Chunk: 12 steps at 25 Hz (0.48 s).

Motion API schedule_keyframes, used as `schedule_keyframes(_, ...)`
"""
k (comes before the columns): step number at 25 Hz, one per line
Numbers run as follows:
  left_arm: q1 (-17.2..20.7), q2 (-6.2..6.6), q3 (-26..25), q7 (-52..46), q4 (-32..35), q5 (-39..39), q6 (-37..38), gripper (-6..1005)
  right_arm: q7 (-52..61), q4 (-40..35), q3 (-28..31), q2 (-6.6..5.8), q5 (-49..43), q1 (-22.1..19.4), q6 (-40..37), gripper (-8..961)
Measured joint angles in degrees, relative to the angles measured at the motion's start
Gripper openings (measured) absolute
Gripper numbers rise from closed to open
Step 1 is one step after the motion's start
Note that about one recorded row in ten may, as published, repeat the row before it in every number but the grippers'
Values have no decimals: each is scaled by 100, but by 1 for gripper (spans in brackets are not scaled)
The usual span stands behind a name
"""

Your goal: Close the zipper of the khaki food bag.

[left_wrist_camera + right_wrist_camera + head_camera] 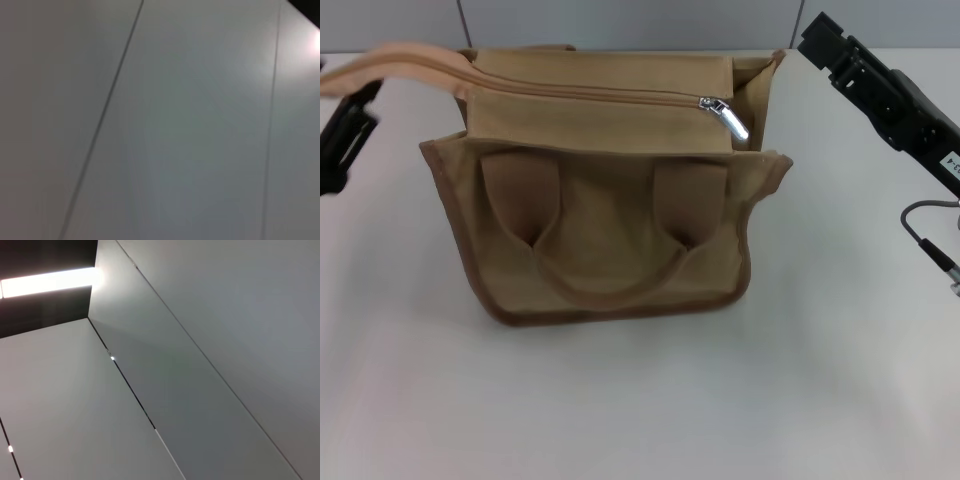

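The khaki food bag (610, 230) stands on the white table in the middle of the head view, one brown handle hanging down its near side. The zipper (580, 92) runs along the top, and its silver pull tab (724, 116) lies at the right end. The zip line looks joined from the left end up to the pull. A tan tail strip (390, 62) of the zipper sticks out past the bag's left end, over my left gripper (345, 130), which is at the left edge. My right gripper (825, 40) is raised at the far right, apart from the bag. Both wrist views show wall panels.
The white table (640, 400) extends in front of the bag and to both sides. A grey panelled wall (620, 20) stands behind the table. A grey cable (925, 240) hangs by my right arm at the right edge.
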Motion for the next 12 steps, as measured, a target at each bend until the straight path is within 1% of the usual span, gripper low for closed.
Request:
schedule_keyframes(3, 394, 4, -61, 23, 265, 1, -84, 769, -82, 52, 42, 3, 23, -41, -6, 672)
schedule_keyframes(5, 679, 37, -176, -24, 377, -2, -53, 807, -233, 62, 78, 8, 31, -65, -23, 672)
schedule_keyframes(8, 1017, 118, -202, -126, 434, 6, 154, 806, -501, 68, 80, 16, 33, -70, -85, 673)
schedule_keyframes(11, 1206, 187, 42, -280, 641, 240, 555, 805, -810, 40, 5, 2, -43, -38, -245, 673)
schedule_keyframes(12, 1238, 203, 314, -301, 870, 436, 747, 805, -919, 0, -46, -11, -132, -23, -311, 672)
